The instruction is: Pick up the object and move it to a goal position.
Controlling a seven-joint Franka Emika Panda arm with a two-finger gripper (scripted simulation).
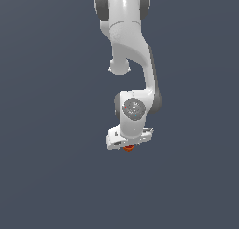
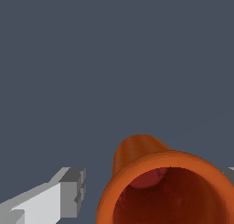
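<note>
**Orange-red cup between the jaws, under the wrist**

Orange-red cup [image 1: 128, 148] seen as a small spot just beneath the white gripper [image 1: 129, 147] in the exterior view, mostly hidden by the hand above it. Hung from the end of the white Panda arm [image 1: 133, 60], which dropped from the top of that view and bent back toward the exterior view's right before reaching the wrist. Set against a plain dark blue-grey tabletop [image 1: 46, 176], with no visible shadow or contact line to tell whether resting on it or raised off it.

In the wrist view, filled much of the picture: flared rim close to the camera, darker red hollow [image 2: 160, 191] open toward the lens, narrower body tapering away behind. One white finger with a grey pad [image 2: 73, 191] seen just beside the rim, a narrow gap showing between pad and cup; a sliver of the other finger [image 2: 230, 173] at the opposite edge, close against the rim. Jaws spread about as wide as the cup; firm clamping or mere bracketing could not be told.
</note>
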